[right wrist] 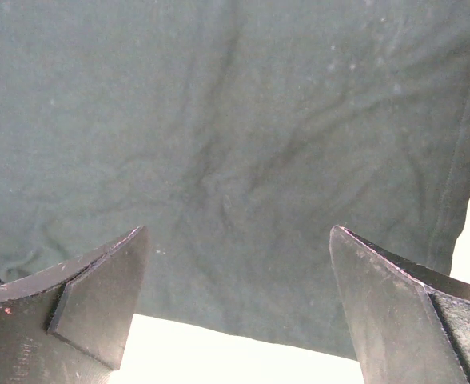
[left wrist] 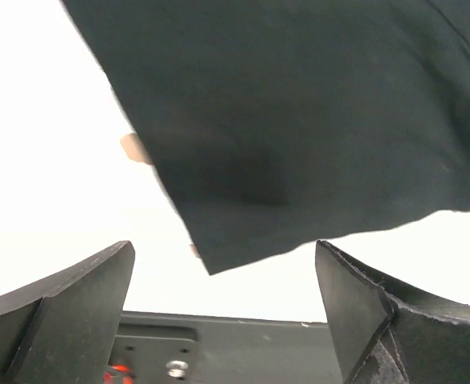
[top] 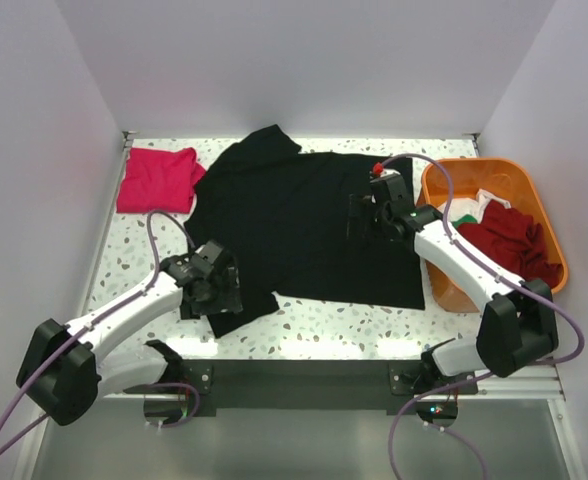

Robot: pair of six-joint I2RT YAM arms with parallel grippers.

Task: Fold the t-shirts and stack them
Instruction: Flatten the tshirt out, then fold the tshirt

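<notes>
The left gripper (top: 212, 283), jaws wide apart and empty, hovers at the near-left flap, probably a sleeve, of the black t-shirt (top: 294, 220). The right gripper (top: 367, 215), equally open and empty, hangs over the shirt's right half. The shirt lies spread mid-surface, its long axis seemingly left-right. Each arm is nearer its own end.

Table (top: 324, 335): white top with grey speckles.
Black t-shirt (top: 294, 225): lay spread flat on the middle.
Pink-red t-shirt (top: 157, 180): lay folded left of the black t-shirt, close to its sleeve.
Orange tub (top: 474, 164): stood just right of the black t-shirt.
</notes>
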